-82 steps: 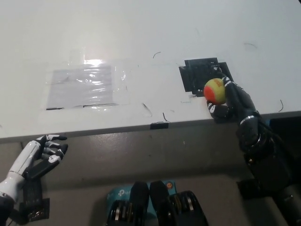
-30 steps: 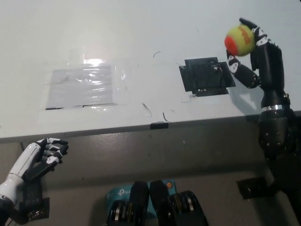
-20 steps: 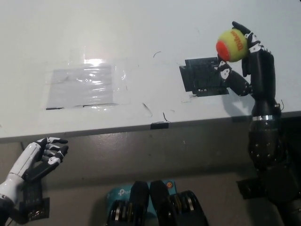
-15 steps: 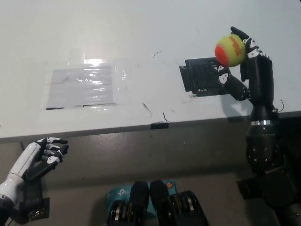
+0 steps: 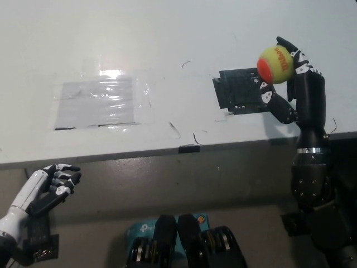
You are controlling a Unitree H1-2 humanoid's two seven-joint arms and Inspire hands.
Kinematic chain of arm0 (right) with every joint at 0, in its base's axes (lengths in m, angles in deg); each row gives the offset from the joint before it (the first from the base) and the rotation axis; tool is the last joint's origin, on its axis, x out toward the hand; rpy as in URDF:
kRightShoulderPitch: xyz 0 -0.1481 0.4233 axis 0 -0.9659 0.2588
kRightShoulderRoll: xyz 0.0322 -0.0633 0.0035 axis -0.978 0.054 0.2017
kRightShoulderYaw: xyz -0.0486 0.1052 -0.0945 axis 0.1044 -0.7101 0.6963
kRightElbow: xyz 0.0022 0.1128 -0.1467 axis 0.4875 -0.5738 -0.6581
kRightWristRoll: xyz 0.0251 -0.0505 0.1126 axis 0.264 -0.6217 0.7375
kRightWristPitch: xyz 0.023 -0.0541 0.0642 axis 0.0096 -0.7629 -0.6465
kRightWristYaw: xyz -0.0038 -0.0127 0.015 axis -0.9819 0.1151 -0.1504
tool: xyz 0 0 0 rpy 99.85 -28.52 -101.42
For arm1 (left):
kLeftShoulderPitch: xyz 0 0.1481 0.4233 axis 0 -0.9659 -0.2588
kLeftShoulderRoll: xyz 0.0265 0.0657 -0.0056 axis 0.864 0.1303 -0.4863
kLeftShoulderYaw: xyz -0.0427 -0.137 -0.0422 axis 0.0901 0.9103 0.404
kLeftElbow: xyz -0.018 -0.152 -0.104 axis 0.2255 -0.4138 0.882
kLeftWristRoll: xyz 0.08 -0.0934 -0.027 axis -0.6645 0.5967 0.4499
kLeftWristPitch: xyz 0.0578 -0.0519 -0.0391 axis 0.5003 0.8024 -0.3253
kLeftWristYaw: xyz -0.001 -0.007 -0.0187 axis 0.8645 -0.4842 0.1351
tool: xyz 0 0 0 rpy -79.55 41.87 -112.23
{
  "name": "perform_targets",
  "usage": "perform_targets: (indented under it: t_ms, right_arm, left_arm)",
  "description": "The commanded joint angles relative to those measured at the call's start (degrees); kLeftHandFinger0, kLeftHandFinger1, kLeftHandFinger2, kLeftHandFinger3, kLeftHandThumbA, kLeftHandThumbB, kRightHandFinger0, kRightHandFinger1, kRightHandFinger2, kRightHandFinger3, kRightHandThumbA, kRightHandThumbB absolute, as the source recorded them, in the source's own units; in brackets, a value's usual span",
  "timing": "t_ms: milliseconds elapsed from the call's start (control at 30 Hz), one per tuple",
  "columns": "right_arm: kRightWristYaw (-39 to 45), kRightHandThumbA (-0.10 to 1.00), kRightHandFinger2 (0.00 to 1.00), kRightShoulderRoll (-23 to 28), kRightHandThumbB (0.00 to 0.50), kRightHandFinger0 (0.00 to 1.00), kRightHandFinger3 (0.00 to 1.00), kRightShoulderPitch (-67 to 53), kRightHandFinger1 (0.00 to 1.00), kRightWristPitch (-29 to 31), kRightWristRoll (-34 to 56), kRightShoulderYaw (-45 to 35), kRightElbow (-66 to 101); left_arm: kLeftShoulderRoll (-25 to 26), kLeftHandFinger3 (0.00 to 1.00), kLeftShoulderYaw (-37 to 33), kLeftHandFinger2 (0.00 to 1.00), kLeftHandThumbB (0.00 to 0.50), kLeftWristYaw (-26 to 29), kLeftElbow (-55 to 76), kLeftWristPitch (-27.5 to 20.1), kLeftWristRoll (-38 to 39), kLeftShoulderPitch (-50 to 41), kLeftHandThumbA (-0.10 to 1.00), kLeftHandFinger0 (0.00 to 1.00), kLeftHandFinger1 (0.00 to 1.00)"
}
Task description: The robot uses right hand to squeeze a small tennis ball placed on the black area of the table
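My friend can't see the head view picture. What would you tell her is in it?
The robot's black right hand holds a yellow-and-orange tennis ball lifted above a black patch on a white table. Its white left hand rests low, below the table's edge.

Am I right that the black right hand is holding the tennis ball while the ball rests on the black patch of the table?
Not quite: the head view shows the black right hand holding the tennis ball raised above the black patch, not resting on it.

Single head view, steeply downward
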Motion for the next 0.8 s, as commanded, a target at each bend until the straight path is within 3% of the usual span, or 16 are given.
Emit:
perform_targets:
  t_ms: [0,67,200,233,300,333,367,400,500,600,633,667,700,767]
  right_arm:
    - [2.60,-0.10,0.44,2.66,0.254,0.00,0.22,3.60,0.02,2.14,-0.05,0.61,0.14]
    - [4.89,-0.10,0.46,4.12,0.243,0.00,0.25,4.44,0.03,-0.72,-2.11,1.73,0.32]
    - [11.63,-0.10,0.44,7.28,0.145,0.00,0.28,7.15,0.08,-7.30,-4.84,4.03,0.27]
    - [11.67,-0.10,0.41,7.38,0.118,0.00,0.25,7.16,0.07,-7.50,-4.73,4.21,0.35]
    - [14.10,-0.10,0.47,8.44,0.083,0.00,0.25,8.90,0.09,-8.55,-4.73,5.28,-1.31]
    - [16.19,-0.10,0.47,8.97,0.025,0.00,0.30,10.18,0.09,-10.53,-5.80,6.30,-2.42]
    - [16.51,-0.10,0.46,9.19,0.001,0.00,0.26,9.98,0.09,-11.07,-5.81,6.64,-2.19]
    - [16.50,-0.10,0.41,9.23,0.000,0.00,0.21,10.68,0.06,-11.14,-5.99,7.04,-3.43]
    - [19.44,-0.10,0.32,9.53,0.011,0.00,0.33,13.13,0.02,-13.42,-7.23,9.39,-7.32]
    - [21.77,-0.10,0.34,10.05,0.000,0.00,0.46,14.67,0.04,-15.62,-8.70,11.47,-9.49]
    - [24.17,-0.10,0.47,10.21,0.024,0.09,0.63,15.49,0.20,-16.94,-8.93,12.55,-10.69]
    - [30.63,-0.03,0.97,10.71,0.045,0.53,0.99,17.12,0.74,-21.25,-10.97,15.18,-12.06]
    - [32.28,0.02,1.00,10.78,0.080,0.66,1.00,17.66,0.91,-22.54,-11.45,16.06,-12.69]
    - [31.68,0.02,1.00,10.52,0.110,0.65,1.00,17.99,0.96,-22.84,-11.53,16.80,-14.01]
  left_arm:
    - [0.99,0.65,0.33,0.55,0.047,-0.14,1.10,-1.58,-0.40,-0.36,0.74,0.40,0.47]
    - [1.16,0.66,0.30,0.55,0.046,-0.19,1.27,-1.81,-0.53,-0.67,0.74,0.40,0.47]
    - [1.37,0.67,0.21,0.55,0.047,-0.24,0.70,-2.04,-0.71,-0.47,0.75,0.40,0.47]
    - [1.36,0.67,0.21,0.55,0.048,-0.25,0.70,-2.04,-0.71,-0.47,0.75,0.40,0.47]
    - [1.45,0.68,0.19,0.56,0.041,-0.40,0.74,-1.85,-0.68,-0.45,0.75,0.40,0.47]
    - [1.36,0.66,0.30,0.54,0.029,-0.35,0.63,-2.60,-0.43,-0.53,0.72,0.39,0.46]
    - [1.24,0.66,0.21,0.54,0.028,-0.36,0.52,-2.82,-0.43,-0.73,0.72,0.38,0.46]
    - [1.27,0.65,0.20,0.54,0.027,-0.36,0.59,-2.84,-0.49,-0.73,0.72,0.38,0.45]
    - [1.36,0.68,0.15,0.56,0.034,-0.45,0.84,-2.04,-0.82,-0.77,0.72,0.39,0.46]
    - [1.24,0.67,0.23,0.56,0.036,-0.38,0.73,-2.37,-0.88,-0.71,0.71,0.39,0.47]
    - [1.16,0.66,0.32,0.56,0.039,-0.52,0.85,-2.03,-0.62,-0.73,0.71,0.40,0.47]
    - [1.07,0.65,0.34,0.56,0.052,-0.59,1.22,-1.44,-0.57,-0.60,0.72,0.40,0.47]
    - [1.04,0.65,0.34,0.56,0.056,-0.63,1.52,-1.13,-0.59,-0.56,0.73,0.39,0.47]
    - [1.19,0.65,0.35,0.56,0.043,-0.76,2.44,-0.41,-0.79,-0.67,0.73,0.39,0.47]
